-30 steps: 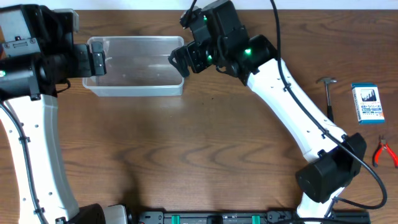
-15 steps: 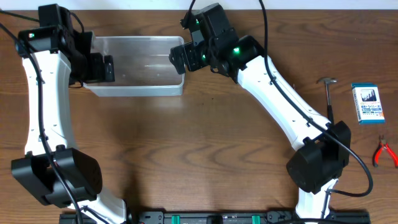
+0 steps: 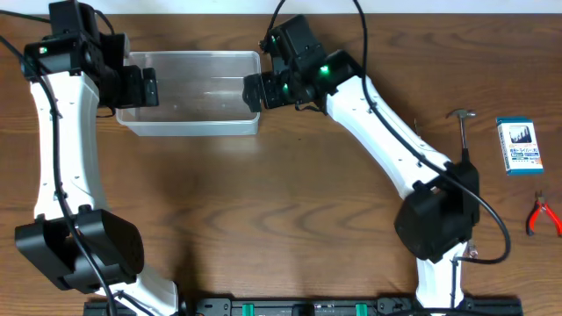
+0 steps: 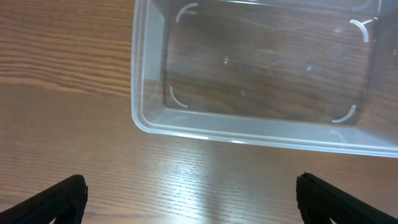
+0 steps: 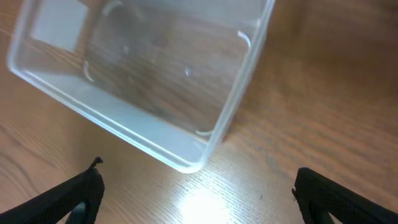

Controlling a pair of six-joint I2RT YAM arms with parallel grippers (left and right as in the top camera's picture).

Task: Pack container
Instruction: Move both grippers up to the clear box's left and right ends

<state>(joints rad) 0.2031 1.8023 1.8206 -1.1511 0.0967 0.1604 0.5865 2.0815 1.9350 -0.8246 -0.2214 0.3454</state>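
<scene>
Container position: the clear, rectangular plastic tub with rounded corners and a raised rim (image 3: 189,124) stands upright on the brown wood-grain table (image 3: 263,211), at the far left-centre of the surface. Its long sides run left to right. Wood grain shows through its floor.

Left gripper (image 3: 143,88): positioned at the left short end of the tub, facing it. Jaws are spread fully wide and grip nothing. In the left wrist view, the two black fingertips (image 4: 59,198) sit at the lower corners of the picture, with the tub's long side wall (image 4: 249,134) ahead of them and apart from both.

Right gripper (image 3: 255,90): positioned at the right short end of the tub, facing it. Jaws are spread fully wide and grip nothing. In the right wrist view, the tub (image 5: 205,134) lies at an angle, its near corner ahead of the gap between the fingertips (image 5: 74,190) and clear of them. From overhead, the gripper overlaps the right rim; contact cannot be determined.

Other items, all well apart from the tub at the right edge of the table:
- metal-headed hammer with dark handle (image 3: 463,133)
- small blue-and-white box (image 3: 520,147), just right of the hammer
- red-handled pliers (image 3: 543,216), nearer the front edge
</scene>
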